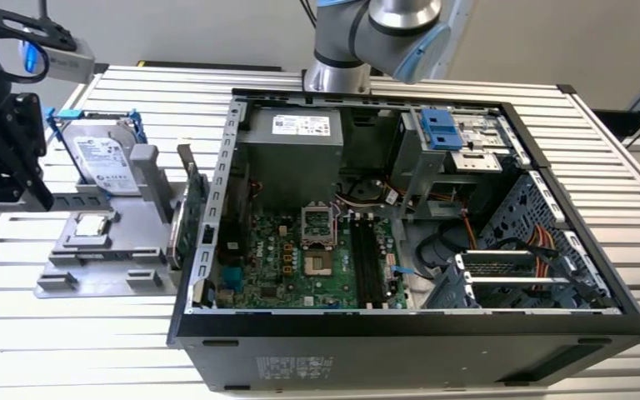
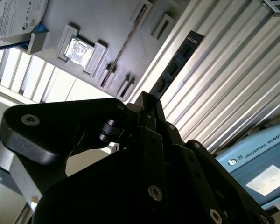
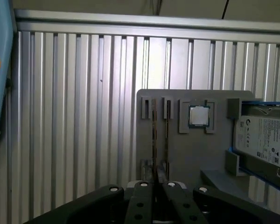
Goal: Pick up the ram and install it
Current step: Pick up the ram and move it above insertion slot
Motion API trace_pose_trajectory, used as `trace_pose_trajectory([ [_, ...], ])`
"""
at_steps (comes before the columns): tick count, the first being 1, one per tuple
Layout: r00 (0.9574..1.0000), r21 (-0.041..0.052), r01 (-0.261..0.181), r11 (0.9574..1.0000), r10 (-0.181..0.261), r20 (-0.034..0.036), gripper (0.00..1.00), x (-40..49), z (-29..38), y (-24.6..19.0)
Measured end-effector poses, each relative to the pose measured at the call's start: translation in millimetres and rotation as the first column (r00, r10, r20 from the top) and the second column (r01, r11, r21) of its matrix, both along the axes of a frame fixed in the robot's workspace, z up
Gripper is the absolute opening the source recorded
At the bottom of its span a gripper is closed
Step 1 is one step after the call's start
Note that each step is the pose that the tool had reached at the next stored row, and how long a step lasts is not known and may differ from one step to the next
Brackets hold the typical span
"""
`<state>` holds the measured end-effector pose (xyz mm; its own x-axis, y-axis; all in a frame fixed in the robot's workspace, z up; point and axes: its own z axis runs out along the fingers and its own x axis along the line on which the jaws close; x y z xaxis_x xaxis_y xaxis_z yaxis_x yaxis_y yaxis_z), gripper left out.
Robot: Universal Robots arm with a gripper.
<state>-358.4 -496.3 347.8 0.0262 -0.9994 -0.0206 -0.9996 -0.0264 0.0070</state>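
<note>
Contact shows plainly in the second wrist view: the end effector point(image 2: 148, 99) has its black fingers pressed together on the middle of the ram point(image 2: 175, 62). The ram is a slim dark stick with a row of chips, and it lies level across the fingertips, jutting out on both sides. It is seen against the slats of the tabletop point(image 2: 224, 70), just off the edge of the grey holder point(image 2: 98, 18). It runs roughly in line with the holder's narrow slots. A thin strip point(image 2: 123, 49) lies along one of those slots; what it is I cannot tell.

On the holder a square processor point(image 2: 78, 49) sits in its own recess beside the slots. Past the processor, a silver hard drive point(image 2: 14, 14) stands at the holder's far end. A blue-grey pendant point(image 2: 263, 163) lies well apart from the holder, on the ram's side of it.

In the exterior view the end effector point(image 1: 14, 179) hangs over the side of the holder point(image 1: 109, 250) that faces away from the open computer case point(image 1: 409, 329). The case stands just beside the holder, on the exterior view's right. A green expansion card point(image 1: 192, 217) stands upright on the holder's edge nearest the case. Inside the case, well apart from the holder, are the motherboard point(image 1: 297, 267) and its long black slots point(image 1: 367, 258).
</note>
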Motion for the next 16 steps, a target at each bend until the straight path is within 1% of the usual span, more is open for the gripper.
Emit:
trace_pose_trajectory([
  [9,1.0,0.0023,0.0,1.0,0.0,0.0033,0.0,0.0,6.6,0.7],
  [16,1.0,0.0037,0.0,1.0,0.0,0.0042,0.0,0.0,14.9,1.1],
])
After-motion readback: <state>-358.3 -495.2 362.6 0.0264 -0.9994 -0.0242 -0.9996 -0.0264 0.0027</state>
